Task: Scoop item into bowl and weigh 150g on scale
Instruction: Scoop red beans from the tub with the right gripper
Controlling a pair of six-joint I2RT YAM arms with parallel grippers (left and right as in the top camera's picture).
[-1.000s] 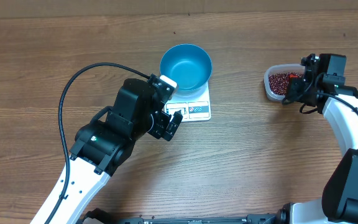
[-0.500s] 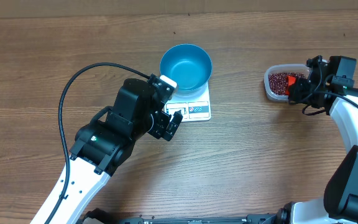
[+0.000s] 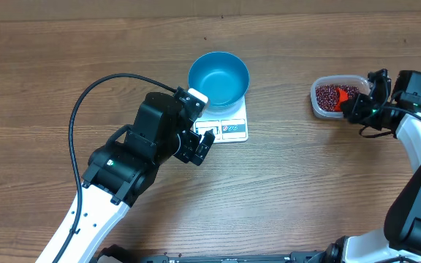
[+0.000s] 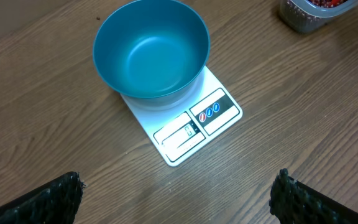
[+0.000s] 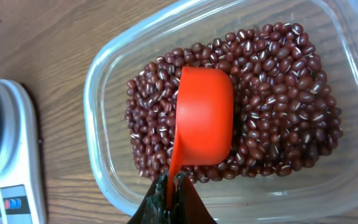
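**Q:** What do your right fingers have?

**A:** My right fingers (image 5: 173,199) are pressed tight together on the thin handle of an orange scoop (image 5: 204,118). The handle runs straight out from between them. The cup end lies on top of the beans (image 5: 278,93), near the middle of the heap. I cannot tell which way the cup faces.

**Q:** And where are the beans?

**A:** They lie in a clear plastic tub (image 5: 104,81) with rounded corners, just under my right wrist. The dark red-brown grains cover its floor. The tub stands on the right side of the desk (image 4: 42,124).

**Q:** What about the left fingers?

**A:** My left fingers (image 3: 199,145) are spread as wide as they go and hold nothing. Only bare wood shows between their black tips in my left wrist view. They hang just in front of the scale (image 4: 191,134), on the side with the display and buttons.

**Q:** Where is the bowl?

**A:** The blue bowl (image 4: 151,62) sits upright on the far part of the white scale, and its rim overhangs the plate at the back and sides. The display window and the buttons stay uncovered along the near edge. I cannot read the display. The bowl and scale stand at the middle of the desk, well apart from the tub off to their right.
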